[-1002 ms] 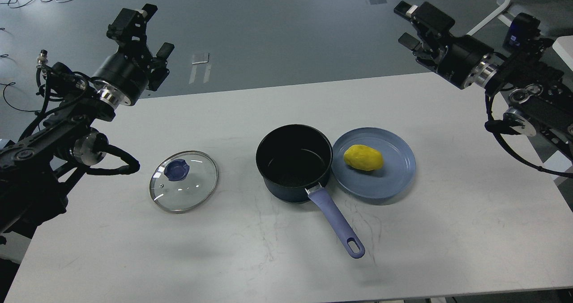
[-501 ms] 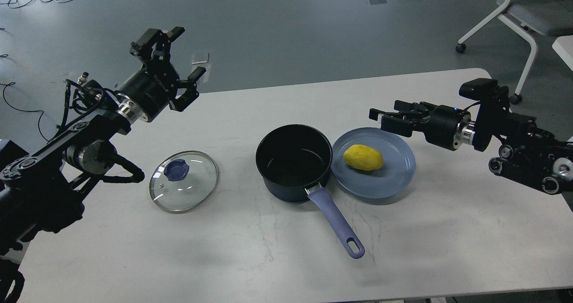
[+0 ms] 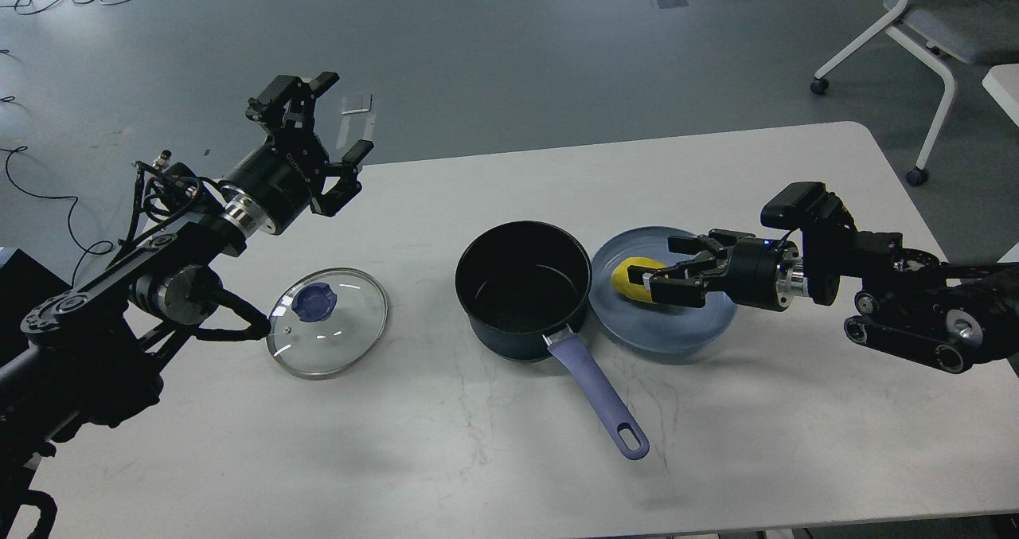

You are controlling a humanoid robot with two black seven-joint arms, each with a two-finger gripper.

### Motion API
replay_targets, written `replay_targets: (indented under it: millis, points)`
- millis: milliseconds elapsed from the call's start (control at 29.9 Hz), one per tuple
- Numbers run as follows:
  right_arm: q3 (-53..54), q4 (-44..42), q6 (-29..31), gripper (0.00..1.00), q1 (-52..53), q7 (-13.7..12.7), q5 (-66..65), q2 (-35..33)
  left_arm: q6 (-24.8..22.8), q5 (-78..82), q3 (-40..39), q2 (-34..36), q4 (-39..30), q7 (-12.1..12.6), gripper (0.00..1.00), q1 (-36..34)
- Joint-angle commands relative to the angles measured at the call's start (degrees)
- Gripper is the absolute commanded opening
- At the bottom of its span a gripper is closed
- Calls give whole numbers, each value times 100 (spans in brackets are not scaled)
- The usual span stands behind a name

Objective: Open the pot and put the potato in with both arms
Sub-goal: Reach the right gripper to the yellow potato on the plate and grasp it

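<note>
right gripper (image 3: 667, 272): big change here. A second ago it was way up at the far right corner, half a second ago it hovered over the far rim of the plate, and now it's down low with its fingers either side of the potato. Fingers look spread around it, not obviously squeezing yet, so I'd call it still wide.

potato (image 3: 634, 278): sits between those fingers, on the plate, same spot as before. Only its pot-side end shows; the rest is hidden behind the fingers.

plate (image 3: 637, 332): right under the gripper, touching the pot's side.

pot (image 3: 521, 284): just past the fingertips, further along the way the gripper points. Open, looks empty, handle pointing toward me.

lid (image 3: 327, 322): already off, flat on the table, well away from the right gripper and below the left one. Hasn't budged.

left gripper (image 3: 318, 129): has drifted in and down a bit, hangs in the air above the table's far edge, jaws wide, holding nothing.

what it means: opening is done, and the grab is basically lined up. My guess is the next bit is close, lift, short hop over the rim. Main risk is the round potato rolling out of a sideways pinch.
</note>
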Motion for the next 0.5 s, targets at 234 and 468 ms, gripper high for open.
replay_targets:
  millis: [234,468]
  points:
    - [-483,-591,1,82,151,0,-57,474,0,10,0,27,0,-52,98,9]
    - [-755,-705,1,55,204,0,-180,632,9,1,-8,45,0,-254,98,88]
